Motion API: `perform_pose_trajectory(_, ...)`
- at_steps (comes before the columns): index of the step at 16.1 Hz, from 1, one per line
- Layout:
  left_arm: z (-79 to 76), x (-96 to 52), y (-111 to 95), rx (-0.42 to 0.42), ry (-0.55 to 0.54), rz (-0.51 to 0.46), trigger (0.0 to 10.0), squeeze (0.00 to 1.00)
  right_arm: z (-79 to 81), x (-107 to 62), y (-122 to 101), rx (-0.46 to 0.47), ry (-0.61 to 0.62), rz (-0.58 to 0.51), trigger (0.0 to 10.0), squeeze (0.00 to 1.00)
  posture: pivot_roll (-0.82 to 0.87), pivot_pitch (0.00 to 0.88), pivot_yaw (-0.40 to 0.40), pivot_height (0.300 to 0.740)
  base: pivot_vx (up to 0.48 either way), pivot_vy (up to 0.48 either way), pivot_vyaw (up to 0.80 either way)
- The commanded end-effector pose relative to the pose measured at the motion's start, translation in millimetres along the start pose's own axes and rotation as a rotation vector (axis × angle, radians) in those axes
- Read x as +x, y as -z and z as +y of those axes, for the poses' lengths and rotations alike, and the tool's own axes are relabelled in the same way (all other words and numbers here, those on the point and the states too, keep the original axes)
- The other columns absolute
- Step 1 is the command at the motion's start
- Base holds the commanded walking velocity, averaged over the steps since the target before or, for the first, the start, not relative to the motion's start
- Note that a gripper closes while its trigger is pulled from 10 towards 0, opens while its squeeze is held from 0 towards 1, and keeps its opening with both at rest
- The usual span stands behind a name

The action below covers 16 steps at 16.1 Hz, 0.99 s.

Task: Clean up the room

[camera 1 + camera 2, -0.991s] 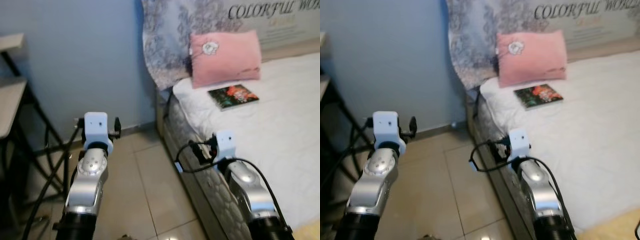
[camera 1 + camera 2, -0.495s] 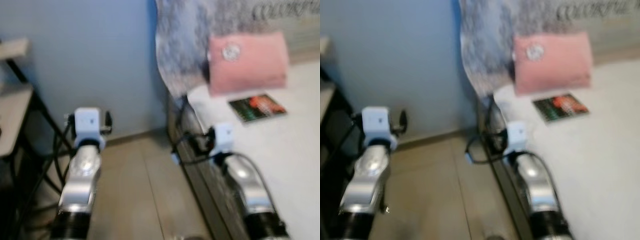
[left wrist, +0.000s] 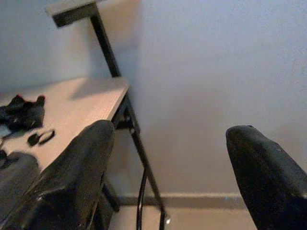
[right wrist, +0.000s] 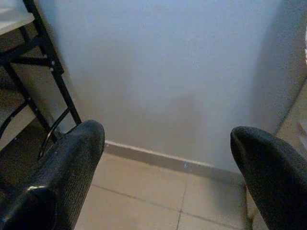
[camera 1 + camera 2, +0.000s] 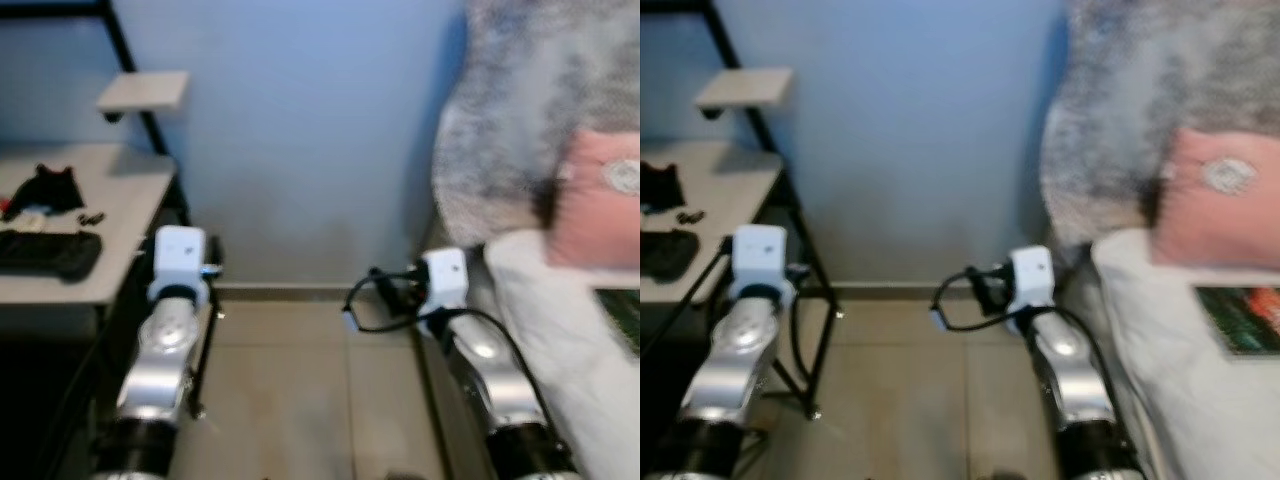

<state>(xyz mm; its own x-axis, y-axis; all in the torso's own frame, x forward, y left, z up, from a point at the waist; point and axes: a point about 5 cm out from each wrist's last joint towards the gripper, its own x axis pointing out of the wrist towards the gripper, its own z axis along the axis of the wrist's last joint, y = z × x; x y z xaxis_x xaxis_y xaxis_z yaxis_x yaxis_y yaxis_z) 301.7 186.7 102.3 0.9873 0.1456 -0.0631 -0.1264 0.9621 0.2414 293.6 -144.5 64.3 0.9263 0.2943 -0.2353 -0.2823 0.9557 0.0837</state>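
Head views, blurred by camera motion, faced a blue wall (image 5: 320, 150) with both arms raised over the tiled floor (image 5: 290, 400). The left tool (image 3: 168, 182) was released, its two black fingers (image 3: 76, 177) standing wide apart with nothing between them; the right tool (image 4: 168, 177) was likewise released and bare. The task named no single thing, so the clutter in sight is given. On the tabletop (image 5: 120, 180), at about 10 o'clock from the left tool, lay a dark bundle (image 5: 45, 185), a flat black item (image 5: 45, 252) with its long axis running from 9 to 3 o'clock, and some small bits (image 5: 90, 217) too blurred to identify. On the bed (image 5: 1180, 380), at about 3 o'clock from the right tool, a book (image 5: 1245, 318) lay flat just below a pink pillow (image 5: 1225, 200) propped against a grey patterned throw (image 5: 1140, 120). Judged by side, the left arm was nearer the tabletop clutter and the right arm nearer the book. Whether these things already lay where they belong could not be settled; the scene fitted a room partly tidied as well as one awaiting tidying.
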Motion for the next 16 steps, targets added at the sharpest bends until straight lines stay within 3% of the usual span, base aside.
perform_pose_trajectory(1,-0.1,-0.7,-1,-0.013,0.002,0.000,10.0,0.00,-3.4,-0.4,-1,-0.002,0.016,-0.006,10.0,0.00,-0.14,0.000,0.036,0.740,0.480,0.000,0.00)
perform_pose_trajectory(7,-1.3,6.1,-5,-0.024,0.054,-0.027,10.0,0.00,-4.1,0.7,-2,-0.008,0.049,-0.027,10.0,0.00,-0.14,0.000,0.039,0.740,0.480,0.000,0.00)
perform_pose_trajectory(10,-3.5,9.9,-11,-0.037,0.096,-0.052,10.0,0.00,-12.3,1.7,-2,-0.033,0.149,-0.035,10.0,0.00,-0.14,0.000,0.039,0.740,0.480,0.000,0.00)
perform_pose_trajectory(16,-11.8,7.7,-15,-0.045,0.139,-0.097,10.0,0.00,-12.6,3.6,-8,0.013,0.203,-0.122,10.0,0.00,-0.14,0.000,0.030,0.740,0.480,0.000,0.00)
